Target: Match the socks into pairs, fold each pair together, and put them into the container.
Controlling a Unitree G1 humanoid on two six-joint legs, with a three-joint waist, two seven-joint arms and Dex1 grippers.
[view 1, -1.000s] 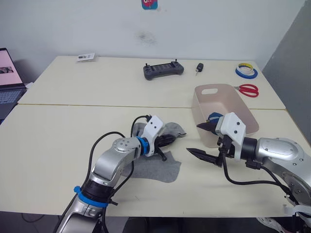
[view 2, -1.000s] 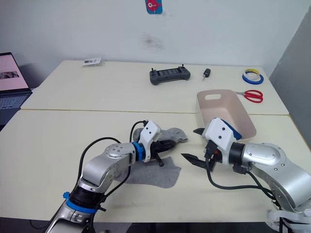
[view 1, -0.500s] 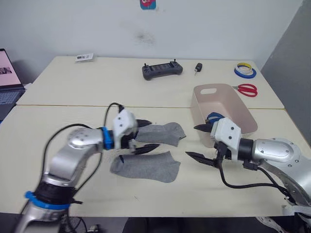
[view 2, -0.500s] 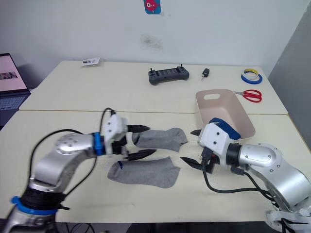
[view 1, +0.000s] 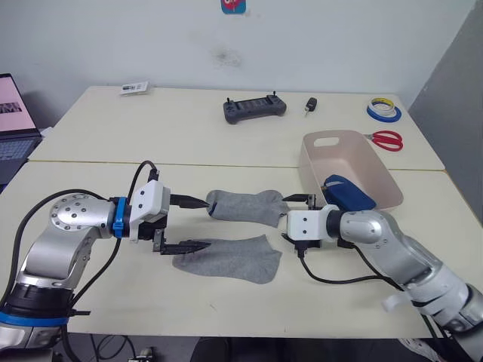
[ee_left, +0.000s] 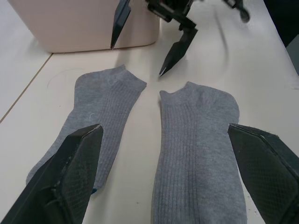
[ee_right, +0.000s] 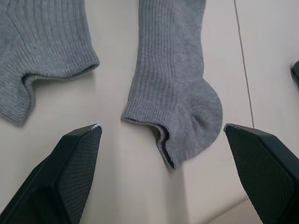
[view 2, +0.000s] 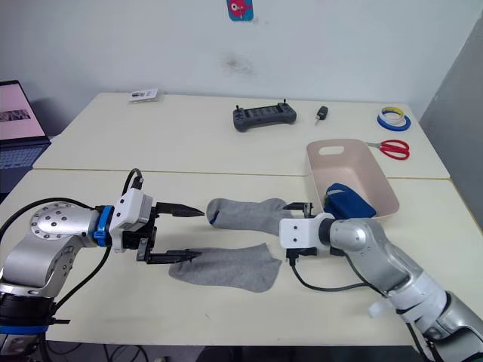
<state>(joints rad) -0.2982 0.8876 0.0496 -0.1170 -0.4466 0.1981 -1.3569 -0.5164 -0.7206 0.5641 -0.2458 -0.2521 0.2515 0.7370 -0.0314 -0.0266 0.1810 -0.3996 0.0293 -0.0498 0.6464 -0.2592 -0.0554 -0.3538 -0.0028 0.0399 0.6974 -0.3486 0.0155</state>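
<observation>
Two grey socks lie flat side by side on the table, the far sock [view 1: 245, 205] and the near sock [view 1: 226, 259]. My left gripper [view 1: 204, 222] is open at their toe ends, one finger by each sock, holding nothing. My right gripper [ee_right: 162, 127] is open at the cuff ends, its jaws wide around the far sock's heel [ee_right: 187, 98] without closing on it. In the left wrist view both socks [ee_left: 93, 121] [ee_left: 201, 140] run toward the right gripper's fingertips [ee_left: 174, 58]. The pinkish container [view 1: 324, 136] stands right of the socks with a blue wad [view 1: 347, 192] inside.
At the back of the table lie a black controller [view 1: 253, 108], a key fob [view 1: 309, 104], tape rolls [view 1: 383, 110] and red scissors [view 1: 386, 139]. A laptop [view 1: 15, 128] sits at the far left, a small card [view 1: 133, 88] at the back left.
My left gripper opened, let go of the sock and drew back to the left. Both socks now lie spread out. My right gripper moved left to the far sock's cuff.
</observation>
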